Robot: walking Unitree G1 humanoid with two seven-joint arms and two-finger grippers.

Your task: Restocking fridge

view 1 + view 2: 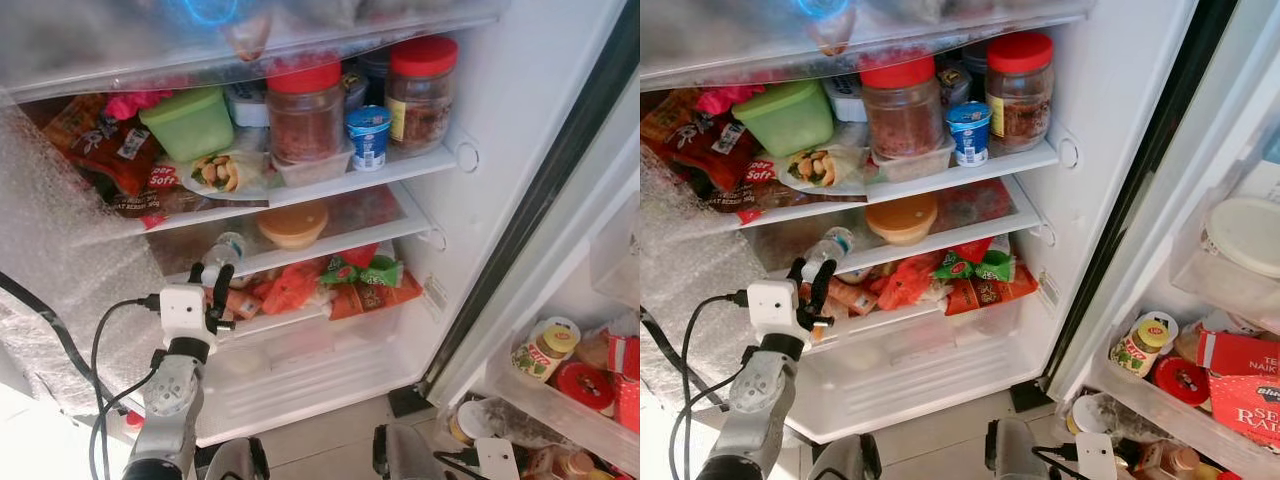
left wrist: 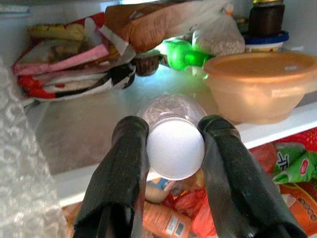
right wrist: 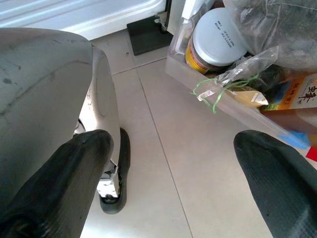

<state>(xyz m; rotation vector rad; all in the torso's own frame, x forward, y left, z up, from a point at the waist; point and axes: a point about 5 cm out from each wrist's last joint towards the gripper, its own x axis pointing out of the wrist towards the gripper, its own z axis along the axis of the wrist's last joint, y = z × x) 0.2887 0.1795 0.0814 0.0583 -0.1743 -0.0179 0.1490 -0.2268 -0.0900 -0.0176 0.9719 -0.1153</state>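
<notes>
Nearest the head cam, the left arm rises at lower left w/ a black cable looping off its wrist. Left gripper (image 1: 213, 293) sits at the front edge of the fridge's middle shelf (image 1: 400, 232), its two black fingers (image 2: 126, 163) pinched on the white cap of a clear water bottle (image 1: 224, 252). Bottle lies on its side on that shelf, cap end poking out toward the robot, body pointing into the fridge. Just beside it, further right on the same shelf, is an orange lidded bowl (image 1: 293, 224); the two look apart, though the wrist view is too close to be sure.

Shelf above holds a green tub (image 1: 190, 122), a packet of wraps, two red-lidded jars (image 1: 304, 110) & a small blue-white yogurt cup (image 1: 367, 136). Red snack bags (image 1: 110, 150) are stacked at far left. Below the bottle's shelf, orange, red & green packets (image 1: 340, 280) are piled over a clear drawer (image 1: 300, 370).

Right gripper (image 3: 173, 163) hangs low over the tiled floor (image 3: 198, 163), fingers spread wide w/ nothing between them. Near it, the door's bottom bin (image 3: 208, 87) holds a white-lidded jar (image 3: 218, 34) & plastic bags. Door rack (image 1: 540, 400) at right carries a yellow-label jar (image 1: 545, 350) and red containers.
</notes>
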